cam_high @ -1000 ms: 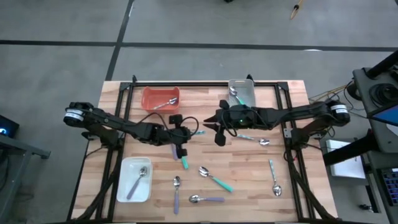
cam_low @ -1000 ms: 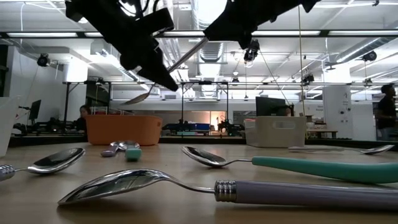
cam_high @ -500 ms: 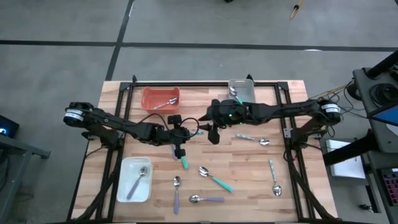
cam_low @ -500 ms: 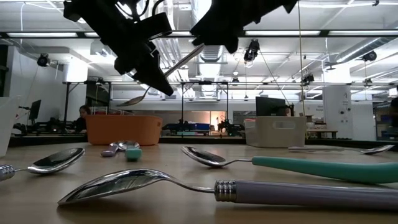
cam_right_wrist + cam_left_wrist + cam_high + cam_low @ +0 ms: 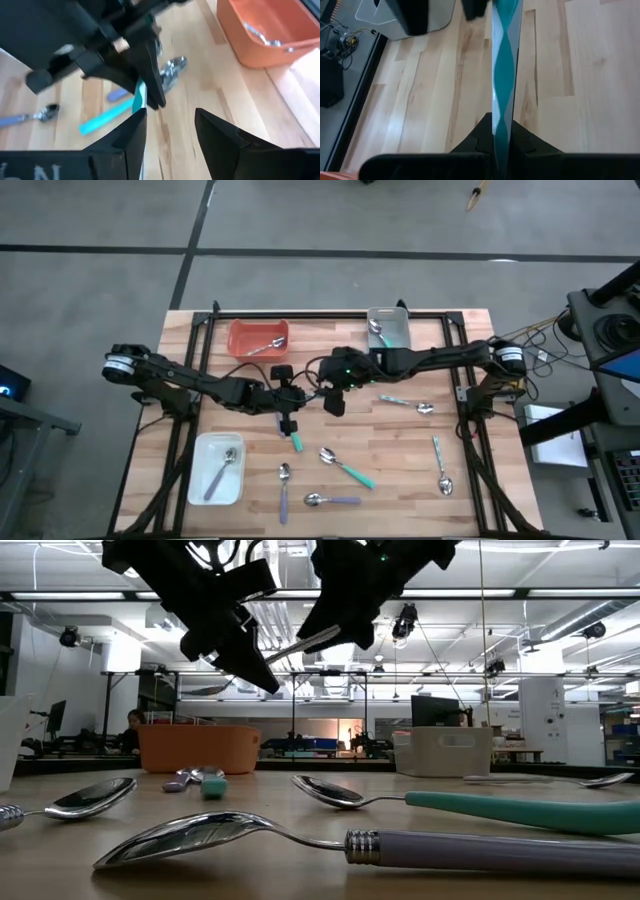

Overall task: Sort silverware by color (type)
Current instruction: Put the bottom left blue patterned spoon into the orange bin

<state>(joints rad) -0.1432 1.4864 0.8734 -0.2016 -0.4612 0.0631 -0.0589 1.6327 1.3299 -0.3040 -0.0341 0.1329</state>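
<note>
A: What does the left gripper (image 5: 291, 406) hold?
B: It pinches a teal spoon (image 5: 504, 75) tight, up above the table (image 5: 400, 465).
A: And the right gripper (image 5: 167, 131)?
B: Its fingers are apart, right by the spoon's handle.

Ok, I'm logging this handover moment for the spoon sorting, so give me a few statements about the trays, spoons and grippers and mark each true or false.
1. The left gripper is shut on a teal spoon. True.
2. The right gripper is shut tight. False: its fingers stand apart, close to the held spoon's handle.
3. The orange tray holds a spoon. True.
4. The white tray holds no spoon. False: one spoon lies in it.
5. The grey tray sits at the table's front edge. False: it sits at the far edge, beside the orange one.
</note>
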